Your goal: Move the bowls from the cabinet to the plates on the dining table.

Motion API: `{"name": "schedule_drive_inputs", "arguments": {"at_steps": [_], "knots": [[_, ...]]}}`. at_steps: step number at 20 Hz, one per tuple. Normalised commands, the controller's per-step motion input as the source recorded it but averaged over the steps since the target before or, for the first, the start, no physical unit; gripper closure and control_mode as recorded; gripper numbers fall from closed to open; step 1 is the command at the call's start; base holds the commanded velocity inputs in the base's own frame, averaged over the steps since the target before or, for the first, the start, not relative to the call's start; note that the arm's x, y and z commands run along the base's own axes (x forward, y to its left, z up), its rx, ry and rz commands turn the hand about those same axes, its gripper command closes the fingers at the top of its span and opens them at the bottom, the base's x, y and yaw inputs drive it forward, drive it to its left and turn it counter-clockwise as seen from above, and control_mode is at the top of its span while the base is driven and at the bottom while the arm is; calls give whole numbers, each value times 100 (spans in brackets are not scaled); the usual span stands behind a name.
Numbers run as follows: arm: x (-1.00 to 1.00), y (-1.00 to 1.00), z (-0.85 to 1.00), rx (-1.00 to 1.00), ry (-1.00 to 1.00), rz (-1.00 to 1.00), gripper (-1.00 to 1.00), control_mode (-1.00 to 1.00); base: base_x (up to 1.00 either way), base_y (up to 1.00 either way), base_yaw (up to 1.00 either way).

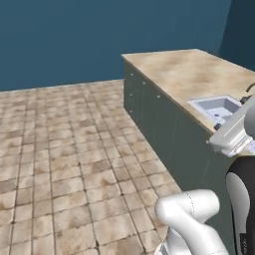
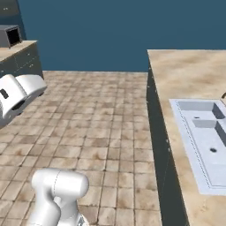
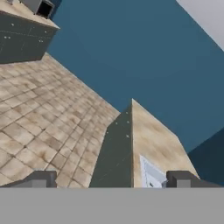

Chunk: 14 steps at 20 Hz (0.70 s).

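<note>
Here, the largest thing is the blue wall (image 1: 74, 35), closing the far side of the room above a tiled floor (image 1: 64, 164) of beige-brown squares. Next comes the bench (image 2: 185, 75), a beige marble-veined top on a grey-green base; its long axis runs away from the robot toward the wall, with its far end stopping short of it. A pale grey sink (image 2: 207, 141) is sunk into the top toward the near end, its length following the bench. Across the floor stands a second bench (image 2: 20, 55) carrying a small grey box (image 2: 9, 36). The pincer (image 3: 111, 179) hangs with its jaws spread wide and nothing between them, pointing along the first bench's edge.
</note>
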Motion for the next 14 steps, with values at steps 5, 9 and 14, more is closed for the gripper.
{"name": "schedule_drive_inputs", "arguments": {"at_steps": [5,9,14], "knots": [[0,0,0,0,0,0,-100,100,-12,0,50],[0,0,0,0,0,0,-100,100,-8,3,50],[0,0,0,0,0,0,-100,100,-1,5,48]]}}
